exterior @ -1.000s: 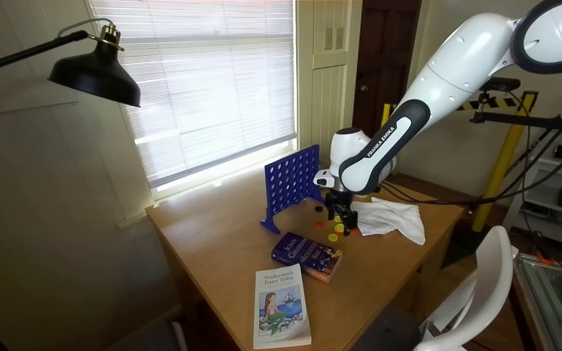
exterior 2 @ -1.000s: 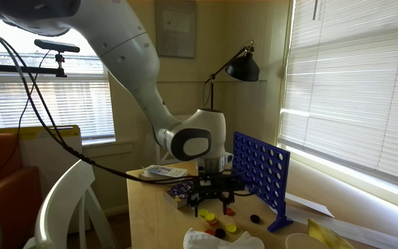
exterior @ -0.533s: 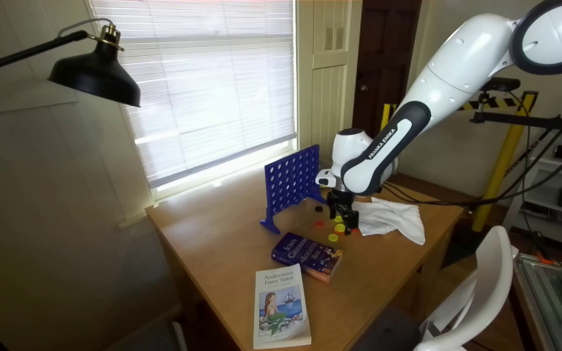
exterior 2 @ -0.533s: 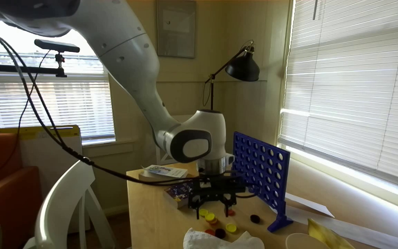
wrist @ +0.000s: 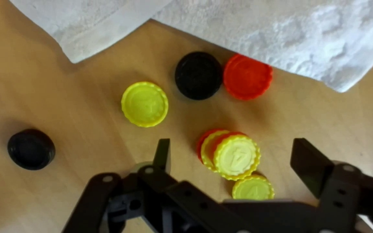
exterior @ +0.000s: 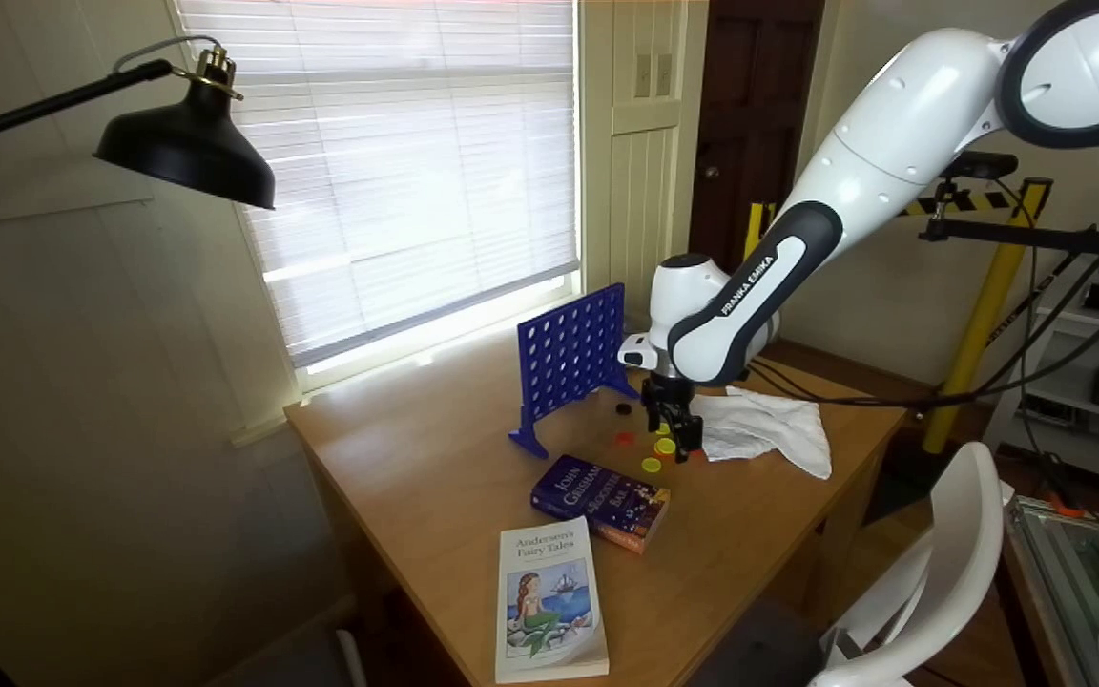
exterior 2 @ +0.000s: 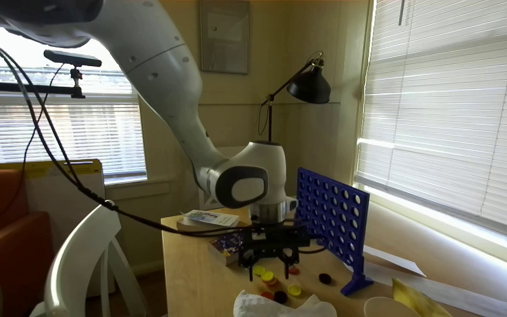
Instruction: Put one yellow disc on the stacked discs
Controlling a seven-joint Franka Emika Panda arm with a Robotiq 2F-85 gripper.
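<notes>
The stacked discs (wrist: 236, 157), red and yellow with a yellow one on top, form a leaning pile. They also show in both exterior views (exterior: 665, 447) (exterior 2: 268, 278). One loose yellow disc (wrist: 253, 188) lies close beside the pile, partly hidden by the gripper body in the wrist view. Another loose yellow disc (wrist: 144, 104) lies flat up and left of the pile, outside the fingers; it also shows in an exterior view (exterior 2: 294, 290). My gripper (wrist: 232, 142) is open and empty, above the pile, its fingers spread to either side; it also shows in an exterior view (exterior 2: 269, 275).
Black discs (wrist: 198, 75) (wrist: 31, 149) and a red disc (wrist: 247, 76) lie around. A white cloth (wrist: 270, 35) covers part of the red disc. A blue upright game grid (exterior 2: 332, 215), two books (exterior: 602, 501) (exterior: 551, 601) and a bowl (exterior 2: 387, 308) stand on the table.
My gripper has shifted very slightly and sits a little lower in one exterior view. It stays open. The discs have not moved.
</notes>
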